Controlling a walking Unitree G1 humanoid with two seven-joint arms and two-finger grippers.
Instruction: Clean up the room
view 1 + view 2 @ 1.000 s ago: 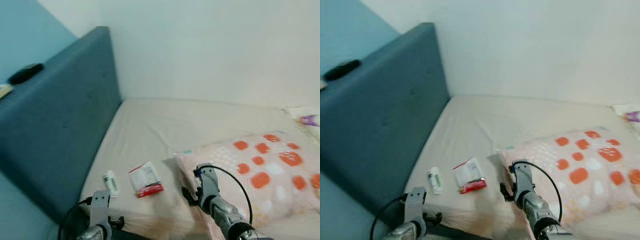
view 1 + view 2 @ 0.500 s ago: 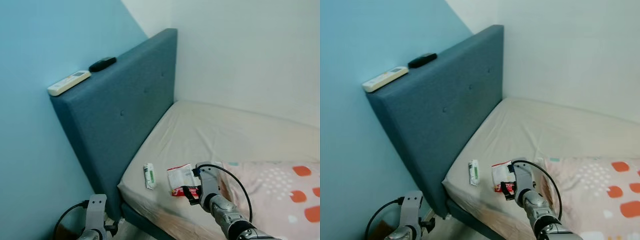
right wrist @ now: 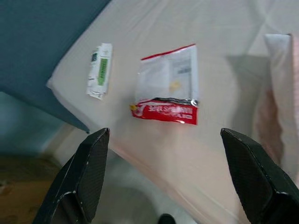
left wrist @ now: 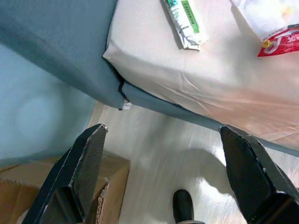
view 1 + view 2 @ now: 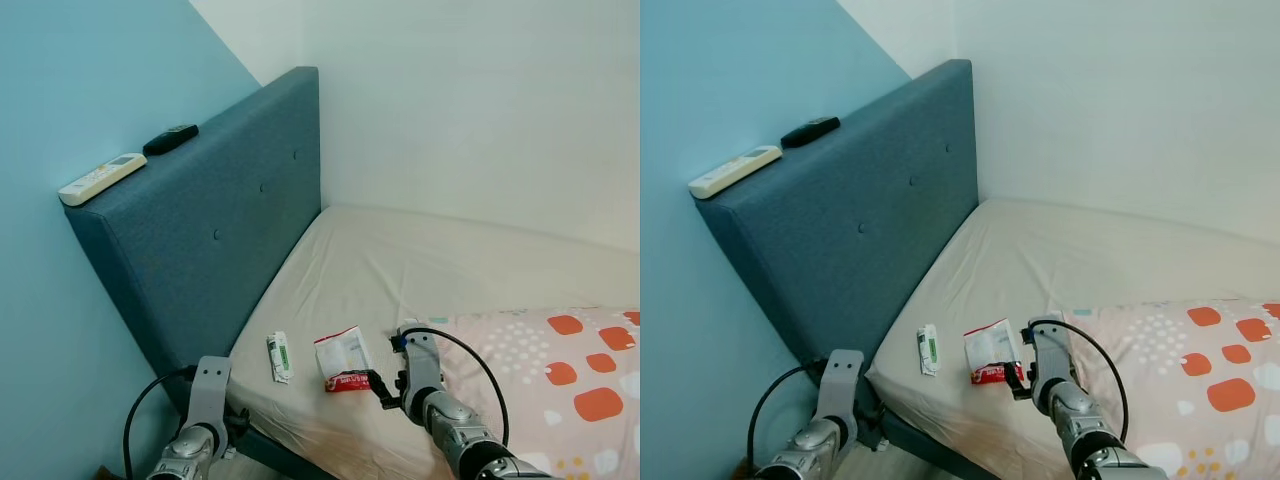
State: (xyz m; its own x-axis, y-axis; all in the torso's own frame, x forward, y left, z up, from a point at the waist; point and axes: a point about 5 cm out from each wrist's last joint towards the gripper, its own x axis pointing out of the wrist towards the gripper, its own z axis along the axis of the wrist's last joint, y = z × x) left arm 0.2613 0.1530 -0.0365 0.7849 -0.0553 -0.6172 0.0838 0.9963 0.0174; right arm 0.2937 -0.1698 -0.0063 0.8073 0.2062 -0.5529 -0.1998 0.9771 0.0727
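A flat clear plastic packet with a red bottom strip (image 5: 341, 359) lies on the beige bed sheet (image 5: 430, 270) near the mattress corner; just beside it, apart, lies a small white wrapper with green print (image 5: 278, 356)

Both end effectors, left (image 4: 161, 186) and right (image 3: 163, 182), apparently spread wide, empty.

The mattress (image 5: 420, 265) is bare from the far wall down to its near corner, where 2 flat wrappers lie: a red-and-white packet (image 3: 169, 85) and a green-and-white sachet (image 3: 100, 70), apart from each other. The blue headboard (image 5: 220, 210) closes the left side. The patterned pillow (image 5: 560, 380) blocks the right side, near the packet.
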